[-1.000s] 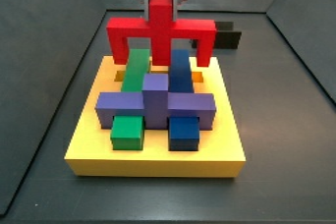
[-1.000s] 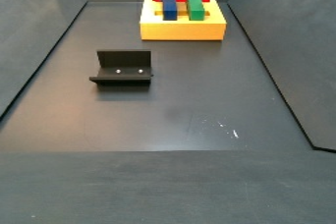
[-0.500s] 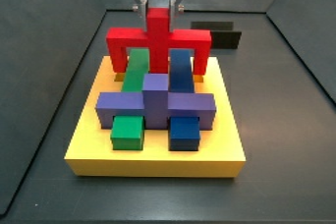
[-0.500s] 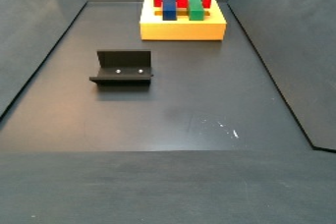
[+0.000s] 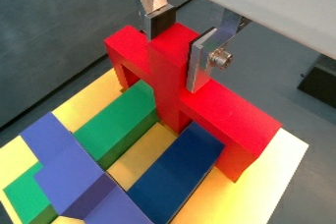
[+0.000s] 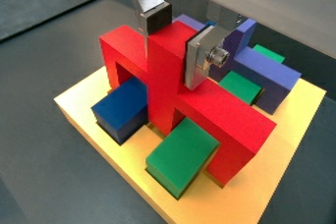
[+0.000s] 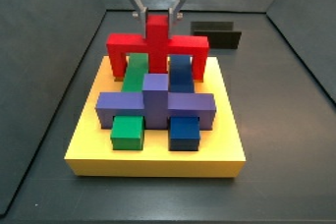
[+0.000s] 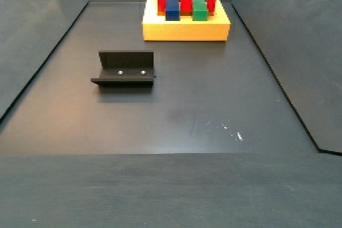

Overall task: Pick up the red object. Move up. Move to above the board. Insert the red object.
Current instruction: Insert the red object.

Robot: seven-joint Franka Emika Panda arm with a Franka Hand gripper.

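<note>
Clearly, the red object [image 5: 171,76] is clamped at its upright middle stem by the gripper [image 5: 182,33], the silver fingers [image 5: 206,55] being pressed against either side of it; the same hold is seen in both wrist views [image 6: 178,46]; the piece is carried over the far end of the board [image 7: 92,141], its outer prongs pointing down on either side of the green block [image 5: 116,133] and the blue block [image 5: 184,167]; whether the prongs touch the yellow surface cannot be told; the purple cross-shaped block [image 7: 155,101] lies nearer the middle; the fixture [image 8: 126,70] stands well apart on the floor.
</note>
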